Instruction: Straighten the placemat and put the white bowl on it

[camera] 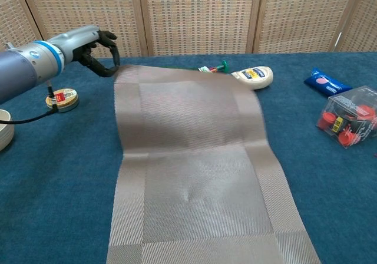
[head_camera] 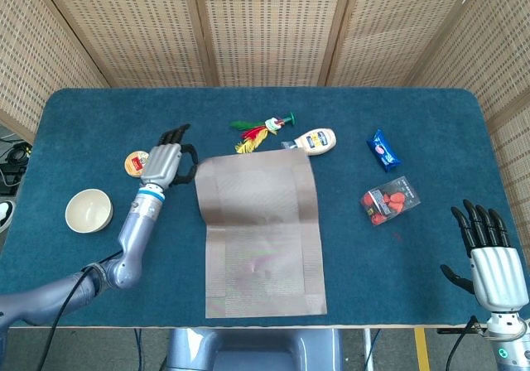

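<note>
The beige woven placemat (head_camera: pixel 261 234) (camera: pixel 188 170) is unfolded lengthwise, running from the table's front edge toward the middle, with a crease across it. My left hand (head_camera: pixel 166 166) (camera: pixel 94 46) pinches its far left corner, and the far half looks slightly raised. The white bowl (head_camera: pixel 89 210) (camera: pixel 3 131) sits upright on the blue cloth at the left, apart from the mat and nearer to me than the left hand. At the front right corner my right hand (head_camera: pixel 489 251) hovers with fingers spread and nothing in it; the chest view does not show it.
A round tin (head_camera: pixel 138 163) (camera: pixel 62 99) lies just left of my left hand. The mat's far edge partly covers a feather toy (head_camera: pixel 257 132) and a mayonnaise bottle (head_camera: pixel 316 142) (camera: pixel 254 76). A blue packet (head_camera: pixel 383 150) and a clear box of red items (head_camera: pixel 389 199) lie at the right.
</note>
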